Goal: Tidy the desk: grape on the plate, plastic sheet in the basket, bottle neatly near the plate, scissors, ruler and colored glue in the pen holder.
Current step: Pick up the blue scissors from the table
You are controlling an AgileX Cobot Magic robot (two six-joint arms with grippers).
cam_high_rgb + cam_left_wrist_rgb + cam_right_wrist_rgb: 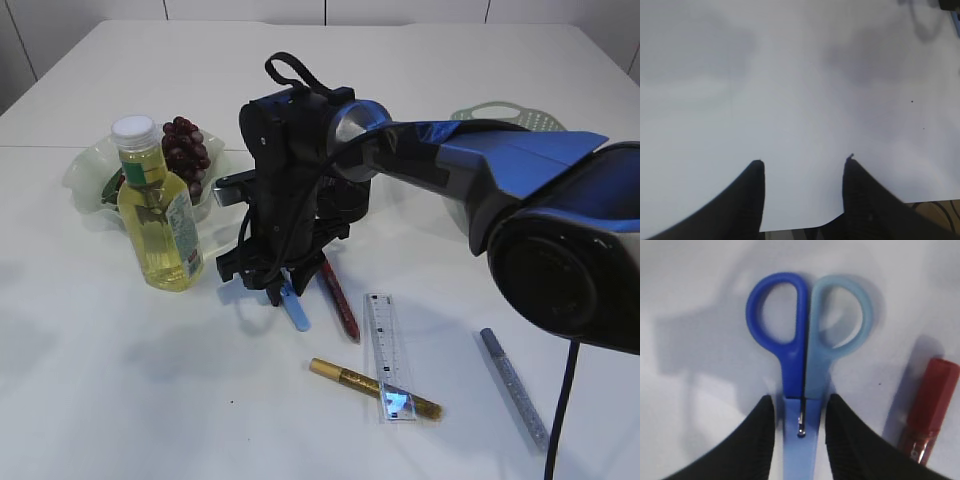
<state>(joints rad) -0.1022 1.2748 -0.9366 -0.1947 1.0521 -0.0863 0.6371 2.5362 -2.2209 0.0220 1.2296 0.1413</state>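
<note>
Between the bottle (158,210) and red glue stick (930,407), right gripper (801,422) is closing on the scissors (802,345) at the pivot: light, rigid, slick plastic; left gripper (802,165) half open, empty

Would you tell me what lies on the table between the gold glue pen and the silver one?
In the exterior view, the clear ruler lies between the gold glue pen and the silver glue pen, its near end overlapping the gold one.

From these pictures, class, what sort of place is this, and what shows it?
Probably a desk or craft worktable: a clear plastic ruler, blue-handled scissors and a gold glitter glue pen lie on a plain white tabletop.
</note>
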